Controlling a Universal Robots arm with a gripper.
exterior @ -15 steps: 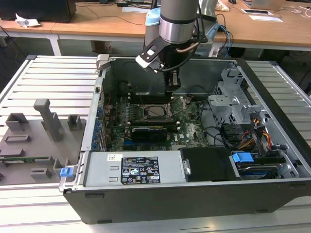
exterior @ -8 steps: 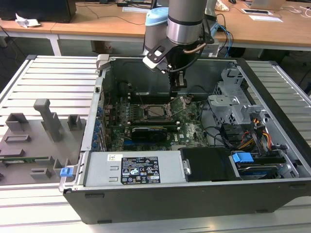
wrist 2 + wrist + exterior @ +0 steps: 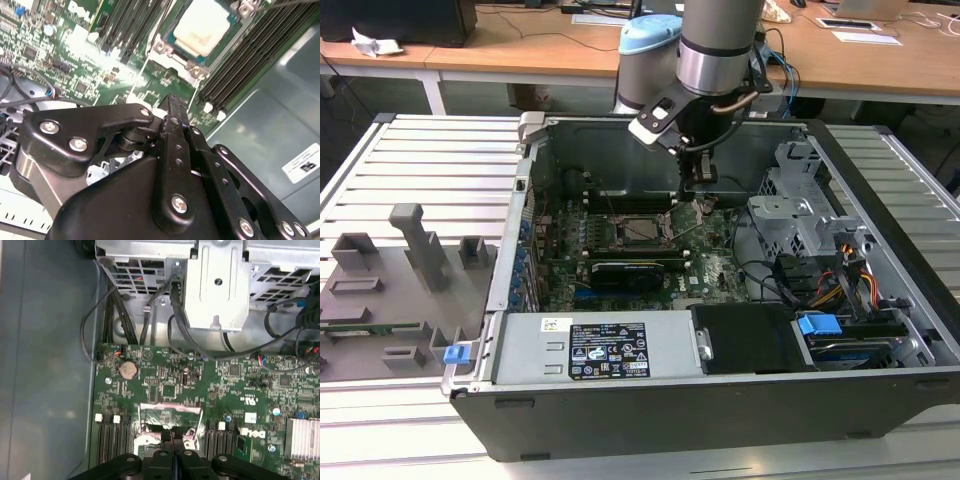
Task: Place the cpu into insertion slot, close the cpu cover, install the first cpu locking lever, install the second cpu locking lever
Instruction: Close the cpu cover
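Observation:
The cpu [image 3: 205, 22] lies flat in the insertion slot [image 3: 162, 50] on the green motherboard, dull silver-beige top up; the exterior view has the cpu [image 3: 642, 232] mid-board. The cpu cover [image 3: 150, 406], a thin silver frame with a square window, stands raised off the socket. My gripper [image 3: 700, 192] hangs inside the case just to the exterior view's right of the socket. Its black fingers are pressed together with nothing between them in both wrist views, gripper [image 3: 173, 434] close above the raised cover, gripper [image 3: 172, 102] beside the socket. A thin wire lever [image 3: 686, 236] stands up next to the socket.
Long black memory slots [image 3: 235, 60] flank the socket. A black card with a grille [image 3: 630, 268] lies in front of it. A metal drive cage [image 3: 800, 215] with cables stands at the exterior view's right, the power supply [image 3: 605, 350] at the front, a grey fixture plate [image 3: 390, 290] outside the case.

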